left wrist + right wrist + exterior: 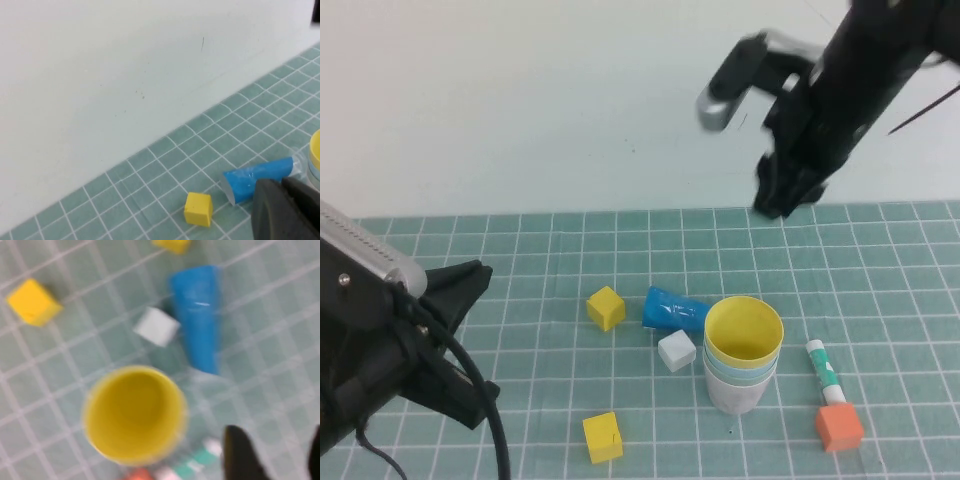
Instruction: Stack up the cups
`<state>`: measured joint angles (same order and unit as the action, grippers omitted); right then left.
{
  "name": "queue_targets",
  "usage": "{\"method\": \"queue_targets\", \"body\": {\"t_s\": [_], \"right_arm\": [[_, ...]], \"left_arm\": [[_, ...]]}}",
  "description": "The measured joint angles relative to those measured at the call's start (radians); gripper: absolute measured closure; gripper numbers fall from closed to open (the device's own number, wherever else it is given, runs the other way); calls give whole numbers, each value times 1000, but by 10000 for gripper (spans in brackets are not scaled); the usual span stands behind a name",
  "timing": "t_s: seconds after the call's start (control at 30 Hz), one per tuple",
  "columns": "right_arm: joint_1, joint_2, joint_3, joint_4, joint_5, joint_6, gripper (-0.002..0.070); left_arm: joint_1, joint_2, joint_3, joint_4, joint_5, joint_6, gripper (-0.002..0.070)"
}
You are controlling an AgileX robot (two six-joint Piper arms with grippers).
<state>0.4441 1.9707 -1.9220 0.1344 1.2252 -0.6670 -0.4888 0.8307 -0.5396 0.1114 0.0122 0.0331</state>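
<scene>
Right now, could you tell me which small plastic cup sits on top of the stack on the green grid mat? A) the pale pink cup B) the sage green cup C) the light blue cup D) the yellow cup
D: the yellow cup is nested uppermost in the stack, its open mouth showing, with the open right gripper raised above it.

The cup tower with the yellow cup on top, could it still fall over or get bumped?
It might. The cup stack stands upright with crowded neighbours: the white cube and the blue tube sit right beside it, so a nudge to either could push it. The right gripper, open and empty, hangs above and behind the stack; swinging low could clip the yellow cup. The left gripper, shut, sits parked at the table's left side, well away from that tube.
</scene>
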Motion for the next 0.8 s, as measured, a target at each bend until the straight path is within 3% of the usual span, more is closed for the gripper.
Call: {"method": "queue_targets", "body": {"t_s": [0.13, 0.23, 0.47, 0.6, 0.8], "right_arm": [[0, -157, -2, -222, 8, 66, 594], [0, -261, -2, -364, 17, 119, 651], [-2, -537, 158, -420, -64, 192, 674], [-2, -729, 381, -415, -196, 221, 676], [-2, -1038, 795, -415, -387, 308, 676]], "left_arm": [[0, -9, -19, 7, 75, 4, 677], [0, -27, -47, 5, 157, -18, 677], [0, -172, -58, 67, 311, -153, 677], [0, -339, -58, 166, 374, -223, 677], [0, -551, -15, 190, 399, -269, 677]]}}
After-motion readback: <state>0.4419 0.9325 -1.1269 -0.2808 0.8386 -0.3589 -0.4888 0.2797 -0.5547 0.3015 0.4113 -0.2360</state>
